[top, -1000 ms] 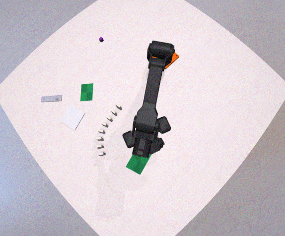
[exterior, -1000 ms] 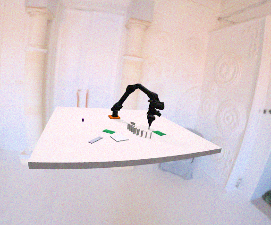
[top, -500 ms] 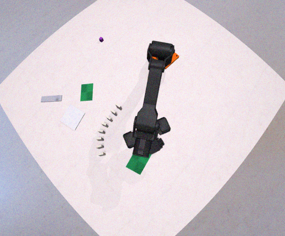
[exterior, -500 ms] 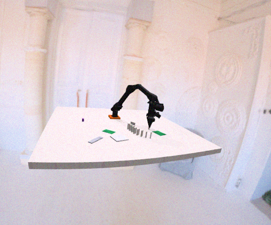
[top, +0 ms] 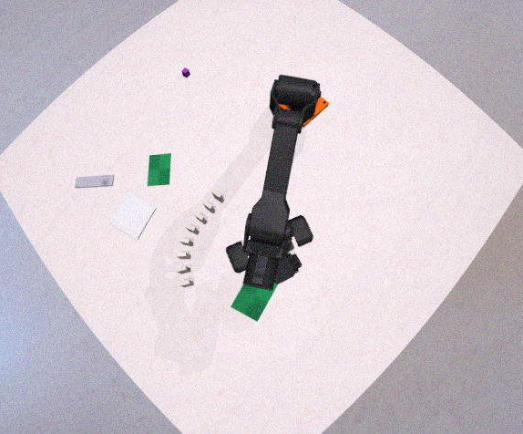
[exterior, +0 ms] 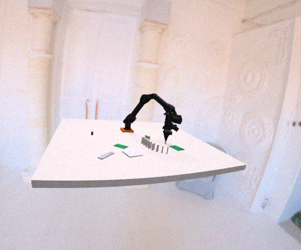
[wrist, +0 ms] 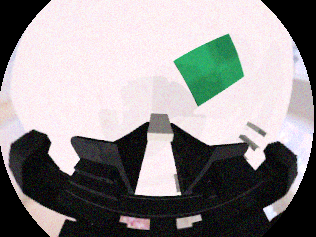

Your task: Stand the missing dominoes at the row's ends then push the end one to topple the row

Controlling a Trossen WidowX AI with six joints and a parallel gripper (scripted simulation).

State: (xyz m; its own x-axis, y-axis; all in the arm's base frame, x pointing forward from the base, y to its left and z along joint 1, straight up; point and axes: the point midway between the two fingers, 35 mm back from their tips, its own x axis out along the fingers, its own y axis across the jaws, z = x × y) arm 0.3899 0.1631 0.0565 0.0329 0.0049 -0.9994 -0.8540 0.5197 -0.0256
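Observation:
Several grey dominoes stand upright in a curved row [top: 187, 242] [exterior: 153, 146]. Two of them [wrist: 256, 129] [wrist: 248, 142] show at the right in the wrist view. My gripper [exterior: 165, 142] [wrist: 159, 125] is low over the table beside the row, near its end by the green patch. It is shut on a separate upright domino [wrist: 161, 121], with a fingertip at each side. Another loose domino [exterior: 147, 136] lies on its side behind the row's far end in the exterior view. In the top view the arm hides the fingertips and both loose dominoes.
A green patch [top: 253, 301] [exterior: 176, 147] [wrist: 210, 69] lies just beyond the gripper. Across the row are another green patch [top: 158, 169] [exterior: 120, 146], a white square [top: 133, 216] [exterior: 132, 153] and a grey bar [top: 94, 180] [exterior: 106, 155]. A purple block [top: 186, 72] [exterior: 92, 133] stands farther off.

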